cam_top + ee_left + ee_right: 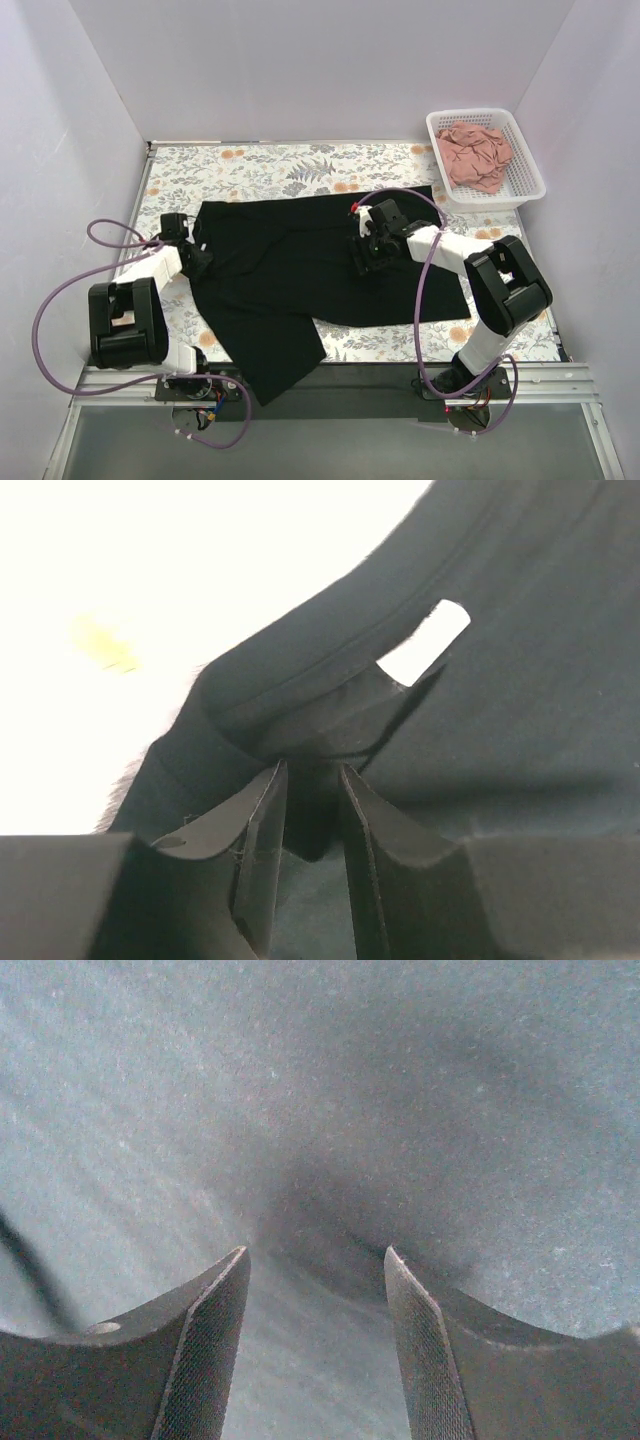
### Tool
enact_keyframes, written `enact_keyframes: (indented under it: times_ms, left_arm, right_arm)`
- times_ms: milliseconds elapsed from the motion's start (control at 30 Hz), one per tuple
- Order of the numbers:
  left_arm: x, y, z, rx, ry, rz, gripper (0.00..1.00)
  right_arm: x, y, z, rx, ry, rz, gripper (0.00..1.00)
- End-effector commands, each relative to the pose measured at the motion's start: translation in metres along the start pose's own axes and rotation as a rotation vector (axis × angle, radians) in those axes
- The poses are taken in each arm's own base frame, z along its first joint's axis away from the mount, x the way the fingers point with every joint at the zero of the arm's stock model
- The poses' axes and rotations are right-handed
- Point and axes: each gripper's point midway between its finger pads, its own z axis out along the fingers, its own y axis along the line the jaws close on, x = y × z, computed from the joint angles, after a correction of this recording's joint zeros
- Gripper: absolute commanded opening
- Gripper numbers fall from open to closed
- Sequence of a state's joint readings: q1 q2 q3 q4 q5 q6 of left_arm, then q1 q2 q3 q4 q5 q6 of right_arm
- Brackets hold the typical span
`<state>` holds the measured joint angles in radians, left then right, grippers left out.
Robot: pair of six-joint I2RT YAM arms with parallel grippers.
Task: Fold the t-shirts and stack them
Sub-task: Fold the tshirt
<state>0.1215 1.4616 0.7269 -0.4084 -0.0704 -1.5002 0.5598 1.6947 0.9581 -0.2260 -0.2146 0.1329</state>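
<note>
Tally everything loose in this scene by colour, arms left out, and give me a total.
black t-shirt: 1
pink t-shirt: 1
white basket: 1
Total: 3

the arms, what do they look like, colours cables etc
Left arm and right arm alike: white links between boxy black joint housings, a purple cable looping along each. Left hand and right hand are black; the right one's tapered fingers are finely cross-hatched on the inner faces.
</note>
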Motion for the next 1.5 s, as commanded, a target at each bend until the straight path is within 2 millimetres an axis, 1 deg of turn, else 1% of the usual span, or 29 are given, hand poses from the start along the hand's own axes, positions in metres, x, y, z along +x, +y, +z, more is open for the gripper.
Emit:
enact_keyframes:
  times_ms: [0,67,100,167,200,233,267,300,333,400,433,467,500,567,600,667,700,733,767,800,833,867,900,967,1033,1067,1100,1333,1467]
  left_arm:
    - [0.012,0.049,-0.011,-0.144,0.007,0.001,0.26]
    - [0.007,0.044,-0.021,-0.109,-0.022,0.001,0.27]
    - [0.002,0.04,-0.026,-0.09,-0.04,0.012,0.31]
    - [-0.01,0.028,-0.038,-0.042,-0.083,0.027,0.38]
    - [-0.016,0.021,-0.044,-0.013,-0.102,0.054,0.45]
    - [-0.024,0.011,-0.051,0.024,-0.126,0.067,0.49]
    - [-0.027,-0.002,-0.06,0.086,-0.132,0.082,0.53]
    - [-0.03,-0.008,-0.065,0.119,-0.139,0.126,0.56]
    - [-0.032,-0.016,-0.07,0.151,-0.14,0.148,0.61]
    - [-0.019,-0.033,-0.076,0.23,-0.095,0.228,0.63]
    - [-0.014,-0.038,-0.079,0.249,-0.092,0.282,0.65]
    - [-0.01,-0.043,-0.082,0.26,-0.098,0.318,0.65]
    - [0.013,-0.058,-0.088,0.3,-0.078,0.404,0.65]
    - [0.027,-0.069,-0.094,0.301,-0.113,0.498,0.65]
    - [0.043,-0.078,-0.099,0.304,-0.131,0.575,0.65]
    - [0.055,-0.087,-0.098,0.293,-0.147,0.644,0.63]
    - [0.064,-0.091,-0.098,0.283,-0.154,0.692,0.6]
    - [0.067,-0.095,-0.097,0.274,-0.16,0.716,0.57]
    - [0.072,-0.093,-0.086,0.235,-0.148,0.752,0.55]
    - [0.08,-0.102,-0.087,0.238,-0.155,0.786,0.54]
    - [0.078,-0.103,-0.084,0.205,-0.184,0.81,0.54]
    - [0.083,-0.102,-0.074,0.165,-0.181,0.845,0.53]
    - [0.088,-0.111,-0.076,0.168,-0.201,0.881,0.52]
    - [0.089,-0.111,-0.064,0.106,-0.229,0.927,0.52]
    - [0.094,-0.117,-0.062,0.09,-0.253,0.976,0.51]
    - [0.092,-0.114,-0.056,0.045,-0.283,1.001,0.51]
    - [0.096,-0.115,-0.054,0.034,-0.298,1.033,0.51]
    - [0.089,-0.107,-0.032,-0.095,-0.361,1.081,0.46]
    - [0.08,-0.104,-0.028,-0.157,-0.409,1.099,0.42]
  right_arm:
    - [0.067,0.011,-0.009,-0.017,0.252,0.049,0.64]
    - [0.061,0.011,-0.012,-0.011,0.261,0.025,0.64]
    - [0.045,0.011,-0.014,-0.002,0.222,0.003,0.64]
    - [0.026,0.015,-0.019,-0.012,0.168,-0.031,0.64]
    - [0.005,0.022,-0.023,-0.033,0.107,-0.057,0.64]
    - [-0.007,0.028,-0.026,-0.051,0.071,-0.08,0.64]
    - [-0.016,0.038,-0.029,-0.088,0.039,-0.102,0.64]
    - [-0.024,0.044,-0.03,-0.104,0.016,-0.119,0.64]
    - [-0.042,0.052,-0.032,-0.12,-0.031,-0.143,0.63]
    - [-0.054,0.064,-0.033,-0.141,-0.067,-0.17,0.62]
    - [-0.064,0.068,-0.035,-0.153,-0.102,-0.18,0.62]
    - [-0.067,0.073,-0.036,-0.166,-0.113,-0.172,0.62]
    - [-0.069,0.075,-0.037,-0.171,-0.124,-0.173,0.62]
    - [-0.072,0.074,-0.038,-0.169,-0.145,-0.17,0.62]
    - [-0.073,0.075,-0.042,-0.17,-0.161,-0.172,0.62]
    - [-0.068,0.072,-0.041,-0.156,-0.165,-0.173,0.61]
    - [-0.068,0.071,-0.045,-0.149,-0.177,-0.175,0.62]
    - [-0.066,0.07,-0.046,-0.142,-0.182,-0.178,0.62]
    - [-0.065,0.067,-0.047,-0.124,-0.188,-0.178,0.62]
    - [-0.061,0.063,-0.048,-0.114,-0.19,-0.179,0.62]
    - [-0.059,0.062,-0.048,-0.107,-0.19,-0.181,0.62]
    - [-0.057,0.06,-0.049,-0.098,-0.192,-0.184,0.62]
    - [-0.052,0.059,-0.048,-0.096,-0.186,-0.183,0.62]
    - [-0.049,0.056,-0.05,-0.084,-0.188,-0.185,0.62]
    - [-0.044,0.053,-0.048,-0.079,-0.179,-0.184,0.62]
    - [-0.043,0.053,-0.049,-0.077,-0.18,-0.185,0.63]
    - [-0.042,0.053,-0.048,-0.075,-0.179,-0.186,0.63]
    - [-0.039,0.053,-0.046,-0.087,-0.171,-0.202,0.63]
    - [-0.038,0.053,-0.043,-0.094,-0.164,-0.202,0.63]
